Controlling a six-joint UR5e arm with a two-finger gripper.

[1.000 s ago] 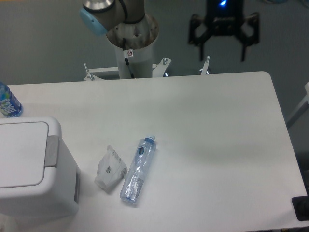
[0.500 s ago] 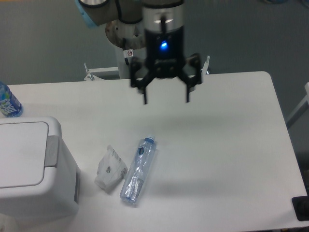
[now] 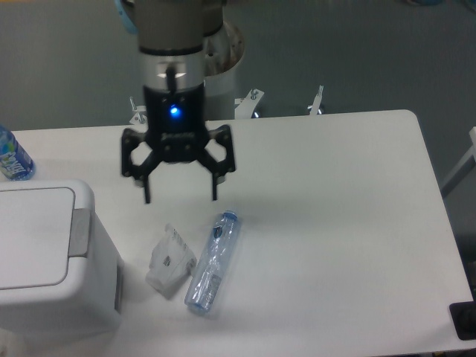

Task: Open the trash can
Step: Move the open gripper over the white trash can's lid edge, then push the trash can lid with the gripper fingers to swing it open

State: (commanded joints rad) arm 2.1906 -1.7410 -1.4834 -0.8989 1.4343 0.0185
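Observation:
The trash can [image 3: 44, 260] is a large white boxy bin at the table's near left corner. Its flat lid lies shut and a grey button [image 3: 79, 233] sits on its right edge. My gripper [image 3: 181, 199] hangs over the table to the right of the bin and further back, fingers spread wide and open with nothing between them. It is above the table surface, just beyond the small packet and the lying bottle, apart from the bin.
A crumpled white paper packet [image 3: 169, 260] and a clear plastic bottle [image 3: 213, 260] lie side by side right of the bin. A blue-labelled bottle [image 3: 12, 155] stands at the far left edge. The arm's base [image 3: 212, 67] is behind the table.
The gripper has swept from the back right leftward and forward over the table, ending near the bin. It stayed open. Nothing on the table moved.

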